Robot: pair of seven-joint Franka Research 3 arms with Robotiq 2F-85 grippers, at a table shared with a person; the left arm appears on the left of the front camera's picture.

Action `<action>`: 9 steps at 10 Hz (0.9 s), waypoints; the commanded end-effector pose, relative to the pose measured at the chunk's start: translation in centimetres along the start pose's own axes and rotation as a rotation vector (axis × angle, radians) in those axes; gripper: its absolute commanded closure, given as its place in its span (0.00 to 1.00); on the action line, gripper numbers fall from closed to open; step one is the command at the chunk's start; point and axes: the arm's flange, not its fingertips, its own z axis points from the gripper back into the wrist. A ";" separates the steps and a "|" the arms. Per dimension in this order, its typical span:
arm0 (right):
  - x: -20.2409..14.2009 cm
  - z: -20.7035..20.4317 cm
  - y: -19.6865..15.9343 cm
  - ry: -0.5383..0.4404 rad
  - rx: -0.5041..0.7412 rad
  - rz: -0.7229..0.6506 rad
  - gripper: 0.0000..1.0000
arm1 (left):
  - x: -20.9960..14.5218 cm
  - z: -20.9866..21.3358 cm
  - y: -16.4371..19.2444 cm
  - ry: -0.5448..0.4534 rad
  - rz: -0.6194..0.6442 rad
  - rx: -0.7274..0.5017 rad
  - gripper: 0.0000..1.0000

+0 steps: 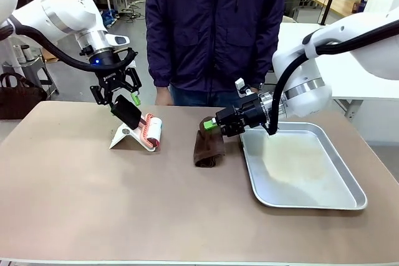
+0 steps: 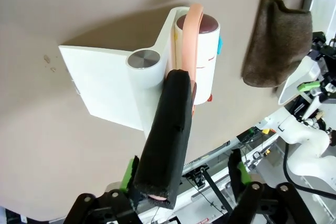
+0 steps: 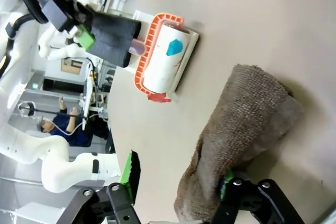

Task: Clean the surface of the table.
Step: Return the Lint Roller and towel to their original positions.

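Left gripper [image 1: 118, 96] fingers parted around lint roller [image 1: 151, 131] handle; right gripper [image 1: 214, 123], fingers spread, straddles brown cloth's [image 1: 209, 147] far end, long axis trailing nearward on bench [image 1: 124, 204] beside tray [image 1: 349, 200].

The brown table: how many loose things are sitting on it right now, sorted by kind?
On the matte brownish-taupe table:
Lint roller with black foam handle and pink frame: 1
White plastic roller stand: 1
Dark brown folded cloth: 1
Shiny rectangular metal tray: 1
Total: 4
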 end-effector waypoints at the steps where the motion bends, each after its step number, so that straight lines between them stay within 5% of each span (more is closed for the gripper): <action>1: 0.0 0.1 0.7 0.026 -0.017 0.039 0.00 | -0.6 1.4 0.4 -0.011 0.025 0.011 0.00; 6: -0.5 0.2 4.2 0.100 -0.193 0.104 0.00 | -6.0 6.0 3.4 -0.105 0.053 0.023 0.00; 9: -0.3 -0.1 8.5 0.175 -0.452 0.174 0.00 | -14.1 7.5 4.2 -0.207 -0.047 -0.045 0.00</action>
